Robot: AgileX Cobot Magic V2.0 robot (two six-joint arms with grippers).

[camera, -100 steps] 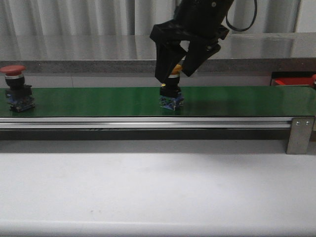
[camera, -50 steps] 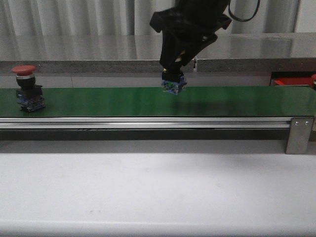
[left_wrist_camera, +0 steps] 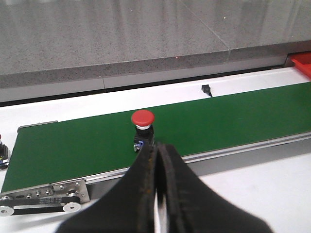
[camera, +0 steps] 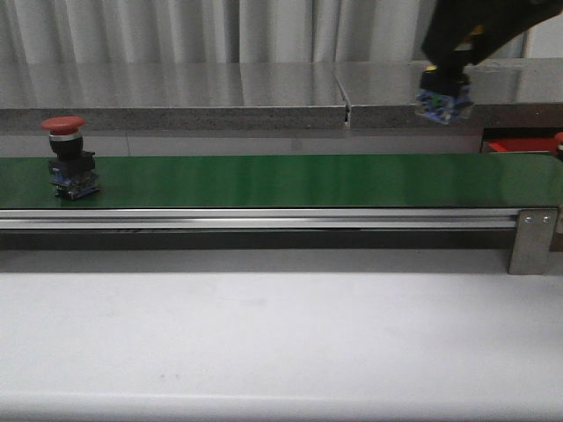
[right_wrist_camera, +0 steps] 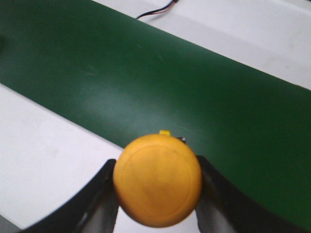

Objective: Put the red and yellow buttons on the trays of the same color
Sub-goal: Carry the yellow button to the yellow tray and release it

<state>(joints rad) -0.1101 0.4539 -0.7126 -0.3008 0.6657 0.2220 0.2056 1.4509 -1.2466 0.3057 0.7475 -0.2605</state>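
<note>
Gripping the yellow button (right_wrist_camera: 158, 180) by its body just under the cap, with the right gripper (right_wrist_camera: 156, 194) closed on either side so the domed top stays free and the blue base (camera: 442, 105) hangs below. Held high above the far right end of the green conveyor belt (camera: 290, 180), well clear of the surface, which reads as a carry toward a tray rather than a pick or a set-down. Only 1 tray showing: a sliver of red tray (camera: 519, 145) at the right edge beyond the belt; no yellow tray visible in any view, so cannot tell how close the drop point is. Standing upright on the left part of the belt, the red button (camera: 69, 157), untouched and well apart from both arms. Held high up, short of the belt, with fingers (left_wrist_camera: 146, 194) pressed together and nothing between them, the left gripper (left_wrist_camera: 156, 184) looks staged for that red button, which sits just beyond its tips in the wrist view. Running across a white table (camera: 281, 334) on a metal side rail (camera: 264, 217), the belt looks smooth and matte. Behind it, a grey speckled stone ledge (camera: 176, 88) and pale curtains (camera: 176, 31).
</note>
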